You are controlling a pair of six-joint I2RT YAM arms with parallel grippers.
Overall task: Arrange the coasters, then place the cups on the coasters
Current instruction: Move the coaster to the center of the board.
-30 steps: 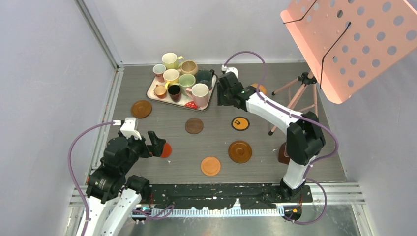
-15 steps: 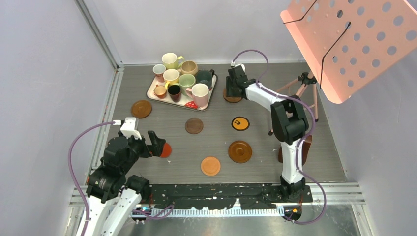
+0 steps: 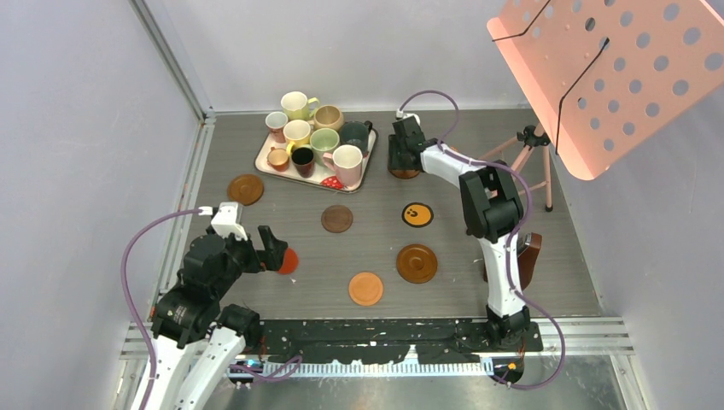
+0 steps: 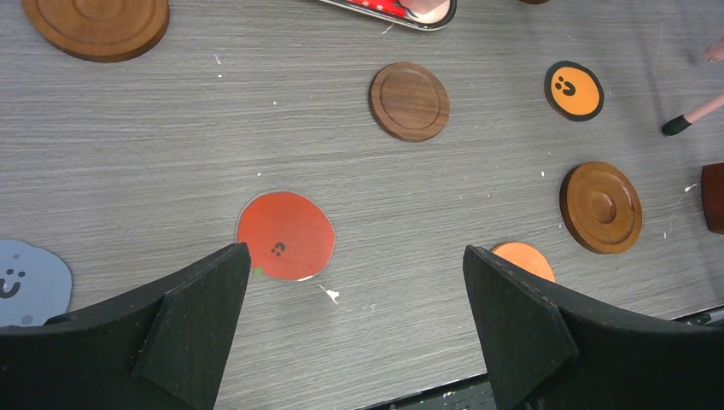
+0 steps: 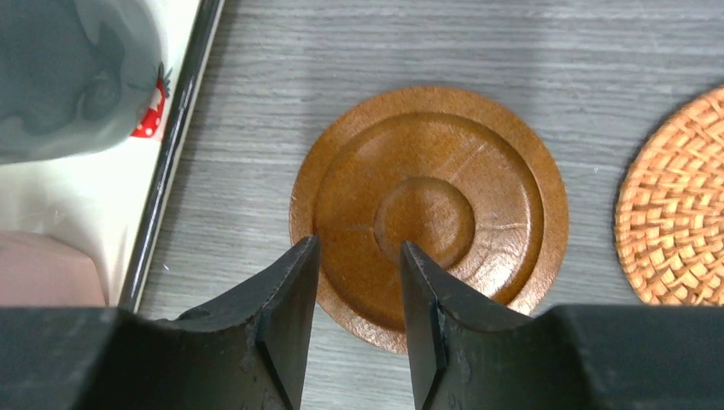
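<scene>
**Top view:** The right hand (image 3: 403,159), poised higher and nearer a second ago, has reached across the surface (image 3: 376,243) and dropped low just right of the tray (image 3: 265,162). All the cups (image 3: 325,142) are still crowded together on that tray. The left hand (image 3: 271,251) has not stirred, and the red coaster (image 3: 289,260) lies just ahead of it. Several more coasters sit scattered between the two hands, none bearing a cup.

**Left wrist view:** The left hand's fingers stand wide apart and hold nothing. The red coaster lies flat between them and slightly ahead, untouched. A blue-grey coaster (image 4: 30,282) lies off to this hand's left, and a dark brown coaster (image 4: 409,100) lies farther ahead.

**Right wrist view:** The right hand's fingers are a narrow gap apart and clamped on nothing. They hang over the near edge of a brown wooden coaster (image 5: 444,171). A wicker coaster (image 5: 674,231) lies to the hand's right, and the tray rim runs close on its left.

The right arm's descent suggests the wooden coaster is the next piece to be gripped and repositioned. By that reading the arranging stage is still under way, and cup placement has not begun.
</scene>
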